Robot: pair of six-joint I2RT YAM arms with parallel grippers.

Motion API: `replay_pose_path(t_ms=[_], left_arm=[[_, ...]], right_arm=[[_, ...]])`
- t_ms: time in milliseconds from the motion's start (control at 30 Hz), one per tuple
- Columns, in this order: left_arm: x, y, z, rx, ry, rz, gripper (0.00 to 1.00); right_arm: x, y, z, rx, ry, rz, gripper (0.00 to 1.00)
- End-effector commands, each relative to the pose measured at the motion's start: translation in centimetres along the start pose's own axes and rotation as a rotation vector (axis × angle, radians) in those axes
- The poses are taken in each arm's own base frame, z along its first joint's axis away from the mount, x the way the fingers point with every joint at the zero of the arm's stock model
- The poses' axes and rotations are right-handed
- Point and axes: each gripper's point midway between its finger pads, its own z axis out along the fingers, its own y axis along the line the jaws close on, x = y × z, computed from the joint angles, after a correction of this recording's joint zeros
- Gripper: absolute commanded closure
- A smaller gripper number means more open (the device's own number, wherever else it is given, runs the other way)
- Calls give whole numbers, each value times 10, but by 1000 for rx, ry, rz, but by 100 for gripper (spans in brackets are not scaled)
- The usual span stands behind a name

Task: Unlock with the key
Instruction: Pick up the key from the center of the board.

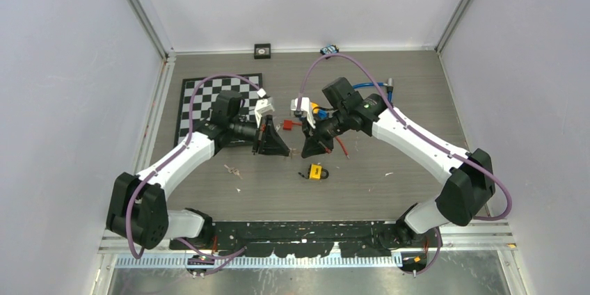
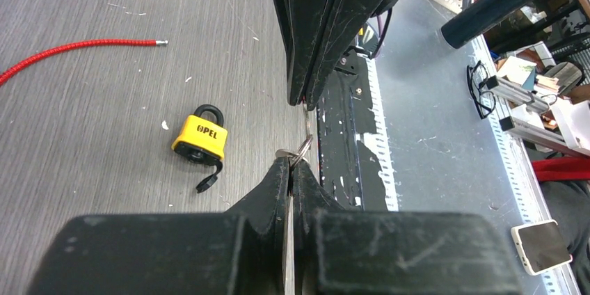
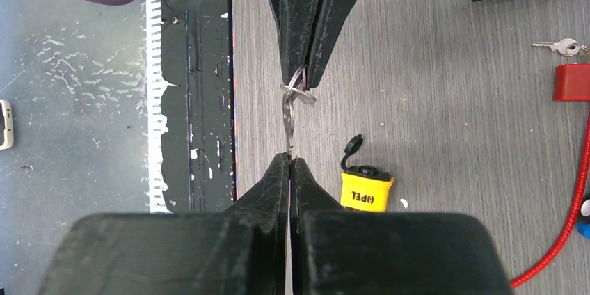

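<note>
Left hand (image 2: pixel 290 163) and right hand (image 3: pixel 289 159) both clamp the thin, stiff, slippery key (image 3: pixel 289 124), best gripped firmly at its bow, near the light yellow padlock (image 2: pixel 200 136).

Key (image 3: pixel 289 124): blade end hidden between the pinched fingers of the right hand (image 3: pixel 289 159); ring partly buried in the tips of the left hand (image 3: pixel 304 85). Padlock (image 3: pixel 367 189), beside the right hand: shackle hidden behind that hand. Red cable (image 2: pixel 83 45): cut off at the frame edge.

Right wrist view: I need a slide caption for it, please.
Right gripper pinches the key by its blade, left gripper by its ring; yellow padlock lies on the table nearby.
</note>
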Motion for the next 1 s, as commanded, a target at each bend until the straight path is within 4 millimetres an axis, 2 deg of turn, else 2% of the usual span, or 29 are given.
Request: replay_pose_path(t_ms=[0,100,233,433,567,700,867,967], left_arm=[[3,-16,-3,64,0,-17,100],[6,-17,-4,56,10,20,95],[6,-13,-7,23,36,95,72],[-15,-6,-7,-7,11,197,51],[-38,2,-3,-11,-57,253,47],[-55,7,5,6,-110,238,45],[-55,4,23,49,-106,200,46],[-52,5,29,53,-97,175,51]], right_arm=[[-6,-12,-13,67,0,-15,100],[-8,-13,-15,82,-6,-25,100],[-12,-14,-18,112,-17,-34,100],[-14,-12,-19,131,-33,-31,100],[-15,-8,-17,108,-40,-29,100],[-15,-8,-17,106,-45,-25,100],[-15,-9,-16,109,-48,-20,100],[-15,-9,-17,111,-50,-20,100]])
